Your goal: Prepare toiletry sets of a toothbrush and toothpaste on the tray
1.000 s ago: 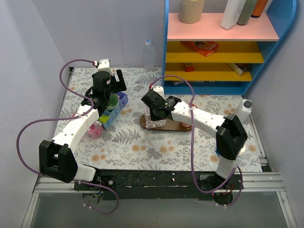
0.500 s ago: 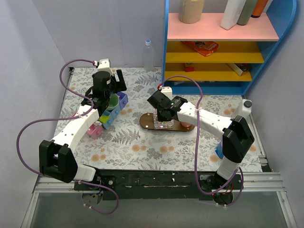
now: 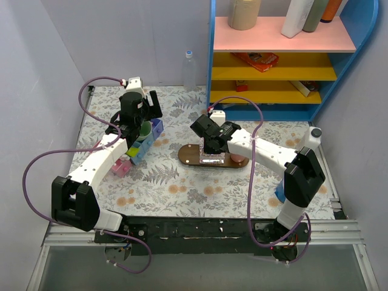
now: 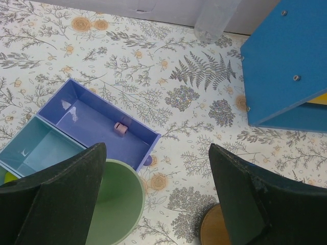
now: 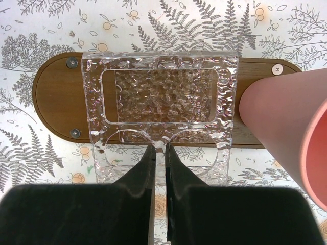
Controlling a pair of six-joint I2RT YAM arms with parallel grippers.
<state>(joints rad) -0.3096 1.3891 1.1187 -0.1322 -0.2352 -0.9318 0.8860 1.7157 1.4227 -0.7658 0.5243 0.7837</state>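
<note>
At the centre of the overhead view, the tray lies lengthwise on the fern-printed table, its rounded ends pointing left and right. The clear holder, a square of dimpled transparent plastic, sits across the tray's middle in the right wrist view. Its lower edge overhangs the tray toward the bottom of that frame. The right gripper is pinched onto that lower edge, the two dark fingers nearly meeting with the plastic rim between them. Whether the holder rests on the wood or hangs just above it cannot be told. A pink cup stands on the tray's right end, just beside the holder.

In the upper left of the overhead view, the left gripper hovers with its jaws spread wide and nothing between them. A green cup sits under its left finger. Beside the cup is the organiser, whose purple compartment holds one small pink piece. A clear bottle and a blue shelf unit fill the upper right of the left wrist view.
</note>
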